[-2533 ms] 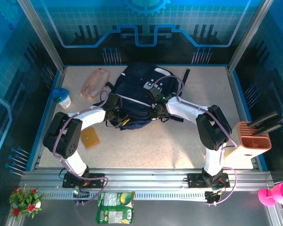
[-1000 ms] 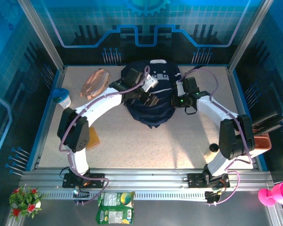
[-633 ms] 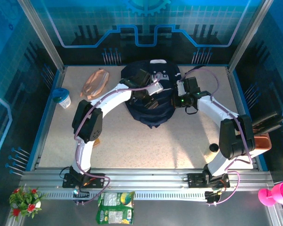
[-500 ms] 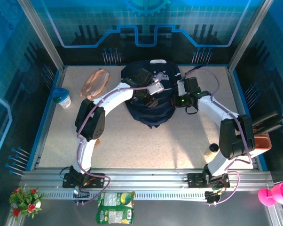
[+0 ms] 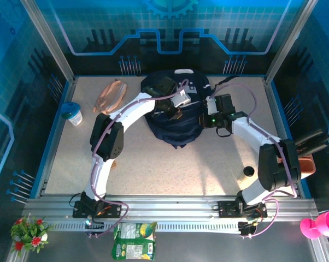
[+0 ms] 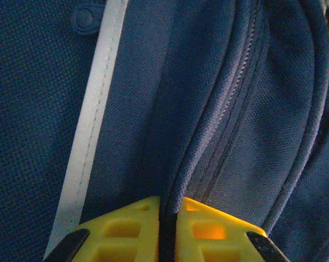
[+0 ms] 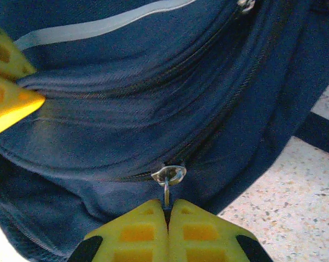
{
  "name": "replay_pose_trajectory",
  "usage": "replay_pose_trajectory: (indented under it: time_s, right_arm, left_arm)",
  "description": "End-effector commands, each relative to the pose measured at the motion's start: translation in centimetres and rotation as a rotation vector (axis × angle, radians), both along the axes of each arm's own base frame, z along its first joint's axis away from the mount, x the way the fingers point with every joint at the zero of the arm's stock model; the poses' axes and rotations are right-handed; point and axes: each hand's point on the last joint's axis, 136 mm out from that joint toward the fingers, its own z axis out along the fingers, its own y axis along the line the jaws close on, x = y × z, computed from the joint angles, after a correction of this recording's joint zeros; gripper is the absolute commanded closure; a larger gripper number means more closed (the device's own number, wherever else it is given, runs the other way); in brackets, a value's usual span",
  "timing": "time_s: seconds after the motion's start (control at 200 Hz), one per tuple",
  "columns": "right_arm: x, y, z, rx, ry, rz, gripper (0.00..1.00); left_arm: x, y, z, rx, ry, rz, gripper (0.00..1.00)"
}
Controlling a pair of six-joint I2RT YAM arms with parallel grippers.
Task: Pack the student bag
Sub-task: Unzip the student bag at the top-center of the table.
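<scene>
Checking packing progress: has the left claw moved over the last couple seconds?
Yes. The left claw has shifted right across the student bag, farther from the pink pouch.

speckled table (image 5: 170, 164), loosely set
student bag (image 5: 175, 136) at the far middle; pink pouch (image 5: 111, 95) and cup (image 5: 72, 113) left, orange block (image 5: 306, 164) right.

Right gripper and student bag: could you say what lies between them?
The right wrist view shows a metal zipper pull, pinched by the right gripper, attached to the student bag.
</scene>
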Motion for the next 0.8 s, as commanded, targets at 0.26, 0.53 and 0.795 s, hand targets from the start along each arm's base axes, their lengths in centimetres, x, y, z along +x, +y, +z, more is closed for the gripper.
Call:
replay_pose_trajectory:
  time_s: [0.26, 0.53, 0.795]
  right_arm:
    - [-4.0, 8.2, 1.3, 0.049, -0.065, 0.16, 1.0]
    - [-3.9, 12.5, -0.1, 0.153, -0.066, 0.123, 1.0]
    - [-3.8, 10.7, 1.1, 0.274, -0.112, -0.008, 0.94]
  left_arm:
    - [1.4, -3.0, 6.5, -0.277, -0.013, 0.038, 0.94]
    - [2.5, -3.3, 8.8, -0.448, 0.02, 0.11, 0.99]
    - [3.1, -2.2, 9.1, -0.505, 0.03, 0.151, 1.0]
